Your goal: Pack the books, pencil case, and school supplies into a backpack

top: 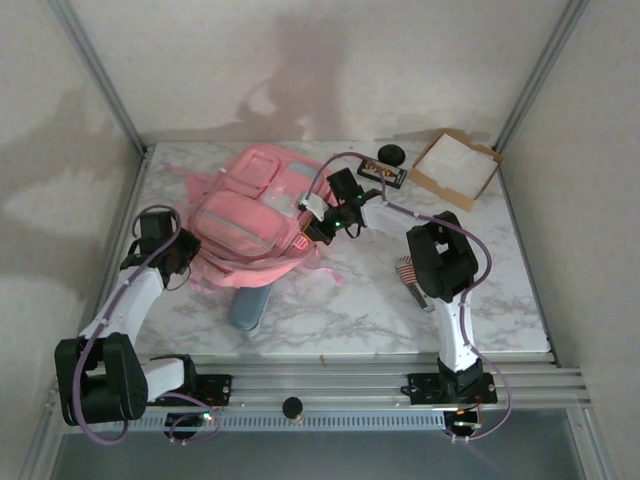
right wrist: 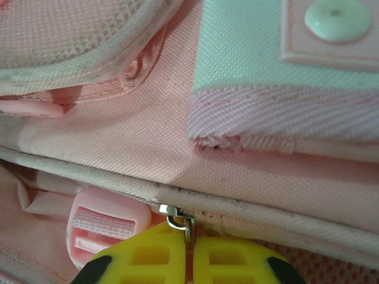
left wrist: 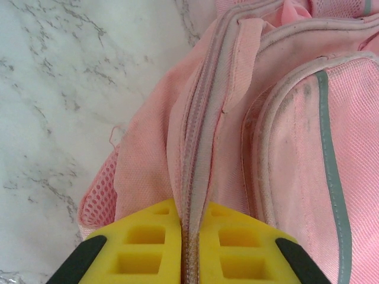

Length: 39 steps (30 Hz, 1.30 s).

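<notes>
The pink backpack [top: 255, 212] lies flat on the marble table, front pockets up. At its left edge, my left gripper [top: 186, 254] is shut on the zipper seam [left wrist: 198, 130]. The yellow fingers [left wrist: 148, 239] pinch the fabric fold between them. My right gripper [top: 318, 226] is at the bag's right side, shut on the small metal zipper pull [right wrist: 177, 220]. A pink strap buckle [right wrist: 98, 228] sits just left of it. The grey-blue pencil case [top: 249, 306] lies in front of the bag. The flag-striped school supplies pack [top: 405, 270] lies beside my right arm. The books are out of view.
A cardboard tray [top: 456, 168] with a white inside stands at the back right. Left of it are a black item with orange marks [top: 383, 176] and a black round object [top: 390, 153]. Bare marble stretches along the front and right.
</notes>
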Each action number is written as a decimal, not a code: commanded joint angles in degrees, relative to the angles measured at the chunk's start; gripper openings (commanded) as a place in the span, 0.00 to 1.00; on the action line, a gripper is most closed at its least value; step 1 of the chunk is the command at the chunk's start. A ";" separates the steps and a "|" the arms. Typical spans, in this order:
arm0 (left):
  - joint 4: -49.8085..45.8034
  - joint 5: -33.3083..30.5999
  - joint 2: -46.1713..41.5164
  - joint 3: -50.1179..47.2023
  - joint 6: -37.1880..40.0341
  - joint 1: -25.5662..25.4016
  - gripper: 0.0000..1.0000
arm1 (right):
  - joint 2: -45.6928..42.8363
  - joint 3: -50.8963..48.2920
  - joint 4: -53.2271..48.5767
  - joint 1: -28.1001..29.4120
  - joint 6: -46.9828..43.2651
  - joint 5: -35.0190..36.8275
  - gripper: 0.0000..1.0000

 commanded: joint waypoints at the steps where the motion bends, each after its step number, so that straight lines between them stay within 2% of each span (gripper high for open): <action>1: 3.76 1.52 -1.67 3.49 -2.04 -0.91 0.00 | -4.49 -2.80 0.71 0.54 2.62 -2.80 0.02; 10: 4.18 1.90 -6.44 3.87 -6.54 -1.98 0.00 | -11.75 -9.20 3.32 1.84 11.95 -4.70 0.00; 13: 6.19 2.60 -9.34 2.25 -10.20 -3.55 0.00 | -12.29 -8.33 1.63 2.21 16.21 -5.15 0.00; 16: 7.52 2.57 -11.63 0.86 -13.59 -5.87 0.00 | -13.10 -7.35 -1.04 3.18 19.03 -2.73 0.00; 20: 7.87 2.58 -11.87 0.53 -15.80 -6.23 0.00 | -13.15 -6.57 -6.33 4.54 19.48 -3.86 0.00; 25: -0.33 -2.35 -11.97 0.97 -12.68 -4.46 0.00 | -13.03 -6.96 -12.07 4.57 20.24 -4.05 0.00; 27: 1.83 -4.35 -12.18 -2.19 -13.66 -7.78 0.00 | -13.01 -6.79 -12.79 7.39 20.71 -0.57 0.00; 28: 1.35 -5.44 -11.82 -3.16 -14.38 -8.73 0.00 | -12.23 -6.15 -13.02 8.19 21.20 -1.01 0.00; 29: 1.88 -5.07 -11.46 -4.39 -15.31 -9.08 0.00 | -11.26 -5.47 -12.68 8.20 22.51 -2.32 0.00; 31: 5.95 -3.86 -11.38 -7.28 -17.23 -9.63 0.00 | -9.34 -3.81 -13.61 8.93 23.00 -0.12 0.00; 33: 8.27 -3.92 -9.94 -8.73 -17.72 -9.71 0.00 | -8.45 -3.35 -13.16 9.54 22.40 -2.71 0.00; 35: 7.67 -4.81 -6.40 -7.28 -15.43 -9.10 0.00 | -8.40 -3.47 -10.65 9.75 23.71 -6.35 0.00; 38: 2.91 -9.22 -2.94 -3.56 -11.08 -8.45 0.00 | -6.68 0.61 -14.74 12.33 22.94 -2.04 0.01; 39: 2.50 -9.67 -3.01 -3.09 -10.23 -8.19 0.00 | -6.43 0.55 -14.93 12.47 23.14 -0.85 0.04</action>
